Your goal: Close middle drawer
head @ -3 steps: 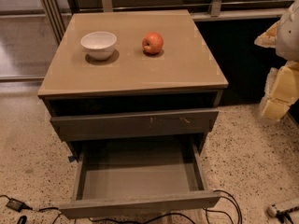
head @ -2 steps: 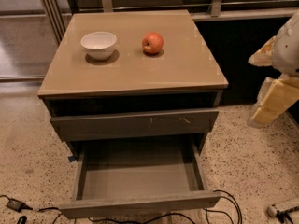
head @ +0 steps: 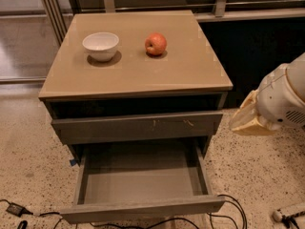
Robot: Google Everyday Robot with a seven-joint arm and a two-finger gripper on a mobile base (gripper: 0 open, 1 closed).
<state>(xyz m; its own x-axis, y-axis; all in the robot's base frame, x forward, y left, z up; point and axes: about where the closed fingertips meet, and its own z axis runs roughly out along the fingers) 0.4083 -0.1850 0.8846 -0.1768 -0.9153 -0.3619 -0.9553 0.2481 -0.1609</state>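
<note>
The middle drawer is pulled far out from the grey-brown cabinet. Its plain front panel sits near the bottom edge of the camera view, and its grey inside is empty. My gripper, cream-coloured on a white arm, hangs in the air to the right of the cabinet. It is level with the scratched drawer front above the open drawer and touches nothing.
A white bowl and a red apple sit on the cabinet top. Black cables lie on the speckled floor by the drawer's front right corner, and a white device lies at the bottom right. A dark wall panel is behind the arm.
My gripper and arm have moved left and down, from the right edge of the view toward the cabinet's right side. The drawer has not moved.
</note>
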